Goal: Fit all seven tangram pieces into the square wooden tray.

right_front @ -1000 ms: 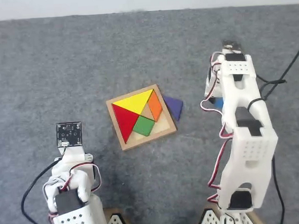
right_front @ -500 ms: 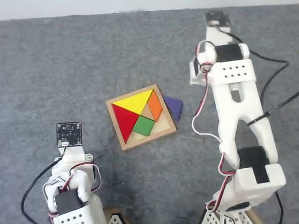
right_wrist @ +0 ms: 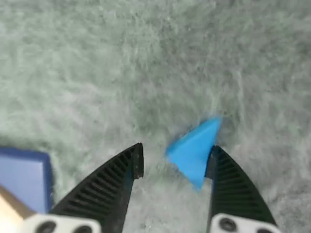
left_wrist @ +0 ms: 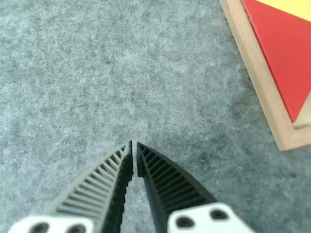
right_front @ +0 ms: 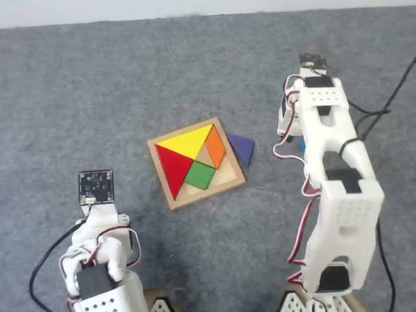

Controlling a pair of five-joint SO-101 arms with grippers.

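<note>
Left of the tray (right_front: 162, 174) and nearer the arm bases, the left pincer (left_wrist: 133, 145) hangs over bare grey tabletop (right_front: 83, 86). Its toothed fingers are all but shut, with only a sliver between them, and they hold nothing.

Four pieces lie flat in the tray. The red triangle (right_front: 173, 169) lies along its left side and the yellow triangle (right_front: 186, 143) along its far side. The green square (right_front: 201, 175) is near the middle and the orange piece (right_front: 216, 147) is by the right rim. Bare wood shows along the near and right parts of the floor.

The purple piece (right_front: 243, 149) lies outside, just beside the tray's right rim. Farther right of the tray, the small blue triangle (right_wrist: 194, 150) lies on the tabletop. The right pincer (right_wrist: 176, 148) is spread wide above it, one finger on each side, and grips nothing yet. One finger looks very close to the triangle's edge.

The likely step is closing on that blue triangle.
- **Squirting out:** the fingers would meet slanted edges, not parallel ones, so the squeeze could spin the piece or shoot it sideways.
- **Missed grip:** the piece is thin and lies flat on a fuzzy surface. Fingertips set too high would slide over it.
- **Knocked piece:** a carry toward the tray passes the purple piece and could nudge it.
- **Bad seating:** a tilted drop might leave the triangle propped on the rim or on the orange piece.
</note>
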